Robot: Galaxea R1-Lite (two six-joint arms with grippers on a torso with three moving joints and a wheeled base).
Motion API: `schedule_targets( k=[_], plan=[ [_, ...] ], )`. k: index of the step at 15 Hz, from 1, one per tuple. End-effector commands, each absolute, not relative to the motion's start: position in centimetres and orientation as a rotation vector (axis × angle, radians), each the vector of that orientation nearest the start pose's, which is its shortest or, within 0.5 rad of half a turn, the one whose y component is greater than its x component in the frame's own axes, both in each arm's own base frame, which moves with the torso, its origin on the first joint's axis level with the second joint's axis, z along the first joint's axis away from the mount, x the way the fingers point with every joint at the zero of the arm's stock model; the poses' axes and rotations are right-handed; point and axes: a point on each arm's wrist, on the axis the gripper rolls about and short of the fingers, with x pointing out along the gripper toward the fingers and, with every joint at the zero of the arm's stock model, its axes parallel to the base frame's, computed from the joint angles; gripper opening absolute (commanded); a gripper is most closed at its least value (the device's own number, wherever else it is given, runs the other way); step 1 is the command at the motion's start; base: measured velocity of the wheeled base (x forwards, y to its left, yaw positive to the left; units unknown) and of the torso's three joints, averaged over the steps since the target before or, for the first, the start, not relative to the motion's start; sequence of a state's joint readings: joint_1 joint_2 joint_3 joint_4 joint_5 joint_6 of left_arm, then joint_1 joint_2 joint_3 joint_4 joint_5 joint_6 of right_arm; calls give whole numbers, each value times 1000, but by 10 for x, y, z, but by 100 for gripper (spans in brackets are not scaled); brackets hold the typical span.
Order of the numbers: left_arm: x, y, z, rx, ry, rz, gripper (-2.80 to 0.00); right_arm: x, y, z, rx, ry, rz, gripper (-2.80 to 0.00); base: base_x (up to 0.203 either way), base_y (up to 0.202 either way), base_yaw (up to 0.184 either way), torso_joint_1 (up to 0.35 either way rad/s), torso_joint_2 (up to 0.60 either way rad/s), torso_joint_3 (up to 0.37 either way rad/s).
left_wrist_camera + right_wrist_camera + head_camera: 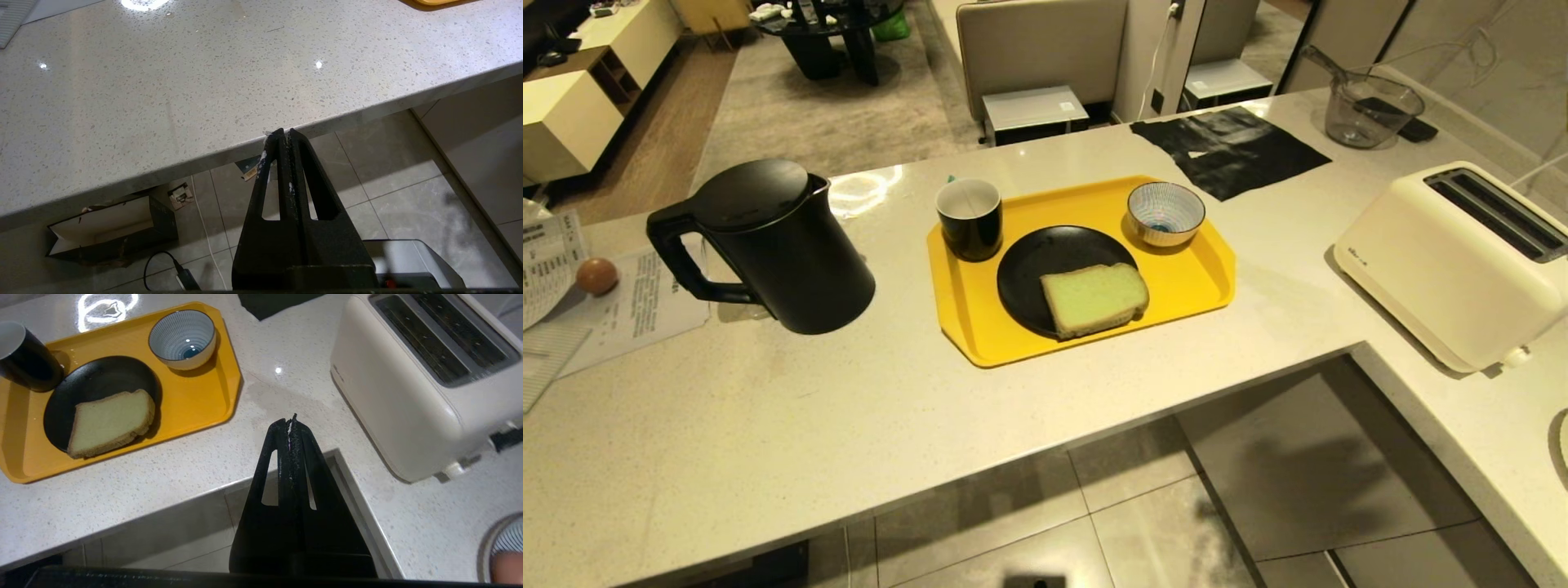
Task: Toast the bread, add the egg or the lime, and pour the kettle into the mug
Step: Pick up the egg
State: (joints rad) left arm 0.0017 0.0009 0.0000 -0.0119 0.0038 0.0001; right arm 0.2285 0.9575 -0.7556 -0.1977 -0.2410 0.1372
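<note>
Nearby, toaster (1458,261) and striped bowl (1165,213) sit to the right of the bread (1094,299).

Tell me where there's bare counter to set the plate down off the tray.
Widest bare patch: the counter in front of the kettle and yellow tray. Another lies between the tray and toaster. The tray itself is crowded with mug, plate and bowl.
</note>
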Motion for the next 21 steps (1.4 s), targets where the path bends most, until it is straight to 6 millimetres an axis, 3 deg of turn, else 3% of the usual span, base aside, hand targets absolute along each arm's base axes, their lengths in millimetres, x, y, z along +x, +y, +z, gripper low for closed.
schedule_targets(
  k=[1, 5, 9, 14, 21],
  plan=[
    [-23, 0, 77, 0, -11, 6, -280, 80, 13, 275, 153, -56, -19, -280, 0, 0, 0, 0, 0, 0],
    [-23, 0, 77, 0, -11, 7, -280, 44, 4, 215, 124, -4, -21, -280, 0, 0, 0, 0, 0, 0],
    [-23, 0, 77, 0, -11, 6, -280, 28, 0, 150, 57, 108, -59, -280, 0, 0, 0, 0, 0, 0],
    [-23, 0, 77, 0, -11, 7, -280, 11, -1, 101, 8, 85, -29, -280, 0, 0, 0, 0, 0, 0],
    [-23, 0, 77, 0, -11, 6, -280, -9, 1, 87, 3, 33, 57, -280, 0, 0, 0, 0, 0, 0]
  ],
)
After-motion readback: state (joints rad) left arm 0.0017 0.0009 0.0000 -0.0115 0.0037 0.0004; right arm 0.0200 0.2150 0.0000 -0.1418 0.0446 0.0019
